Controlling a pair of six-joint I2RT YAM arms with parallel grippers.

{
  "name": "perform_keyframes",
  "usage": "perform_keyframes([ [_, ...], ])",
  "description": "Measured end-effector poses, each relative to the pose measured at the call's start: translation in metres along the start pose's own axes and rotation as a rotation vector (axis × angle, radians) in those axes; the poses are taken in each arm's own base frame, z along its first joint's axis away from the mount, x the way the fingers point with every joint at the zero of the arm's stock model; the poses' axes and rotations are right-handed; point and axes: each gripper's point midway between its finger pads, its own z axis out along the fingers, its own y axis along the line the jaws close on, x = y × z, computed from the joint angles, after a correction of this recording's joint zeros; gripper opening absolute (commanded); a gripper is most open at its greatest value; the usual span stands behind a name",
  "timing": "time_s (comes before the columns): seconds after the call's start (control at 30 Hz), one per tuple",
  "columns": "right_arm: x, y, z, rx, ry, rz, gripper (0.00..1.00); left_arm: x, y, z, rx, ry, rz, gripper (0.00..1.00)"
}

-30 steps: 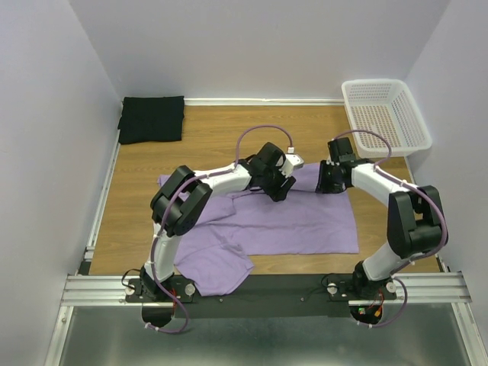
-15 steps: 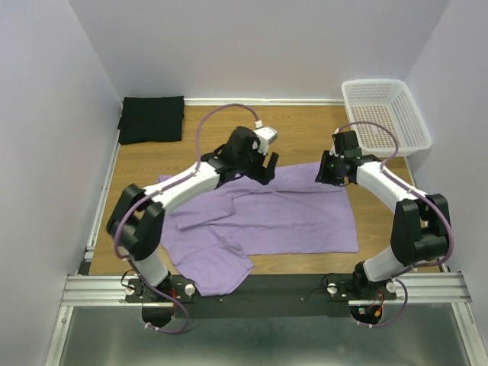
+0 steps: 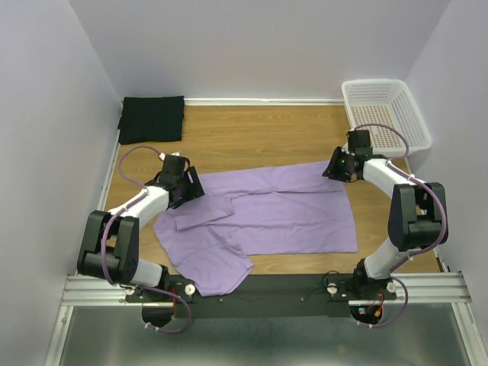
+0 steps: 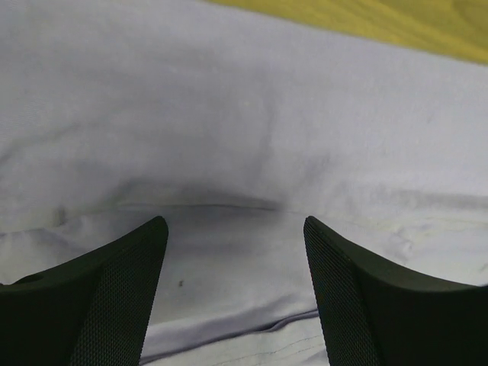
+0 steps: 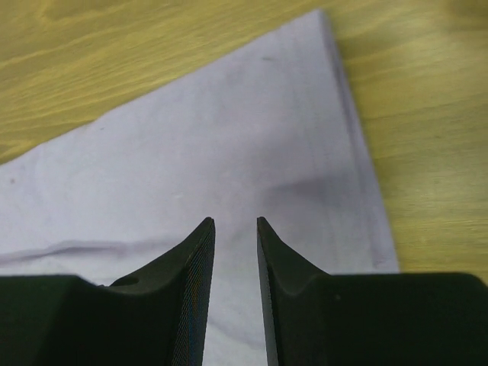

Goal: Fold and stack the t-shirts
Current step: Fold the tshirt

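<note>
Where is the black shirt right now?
Top view: the black shirt lies folded in the far left corner of the table, well apart from the purple shirt spread mid-table.

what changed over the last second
The left end effector swept from the middle of the lavender shirt's far edge to its left side. The right end effector edged toward the shirt's far right corner. The shirt lies much as before; the black shirt and basket stayed put.
</note>
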Motion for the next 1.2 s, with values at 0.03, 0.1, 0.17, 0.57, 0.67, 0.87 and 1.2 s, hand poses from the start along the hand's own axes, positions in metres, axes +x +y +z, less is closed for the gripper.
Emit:
perform_keyframes([
  [0.03,0.0,-0.006,0.002,0.006,0.0,0.015,0.36,-0.004,0.004,-0.002,-0.007,-0.013,-0.019,0.8],
  [0.1,0.003,-0.017,0.005,0.018,0.005,0.046,0.36,-0.01,0.014,-0.003,-0.026,-0.027,-0.062,0.8],
  [0.17,0.008,-0.028,0.009,0.03,0.018,0.076,0.36,-0.012,0.027,-0.002,-0.054,-0.025,-0.101,0.8],
  [0.57,0.008,-0.052,0.017,-0.007,0.013,0.226,0.36,-0.032,0.066,-0.002,-0.12,-0.06,-0.221,0.8],
  [0.67,0.006,-0.052,0.016,-0.01,0.007,0.229,0.36,-0.035,0.066,-0.001,-0.117,-0.056,-0.217,0.82],
  [0.87,0.001,-0.054,0.006,-0.008,-0.019,0.207,0.37,-0.045,0.062,-0.006,-0.108,-0.061,-0.184,0.89],
  [1.2,-0.012,-0.005,-0.003,-0.091,-0.047,0.069,0.38,-0.099,0.037,-0.04,-0.107,-0.221,-0.109,0.81],
])
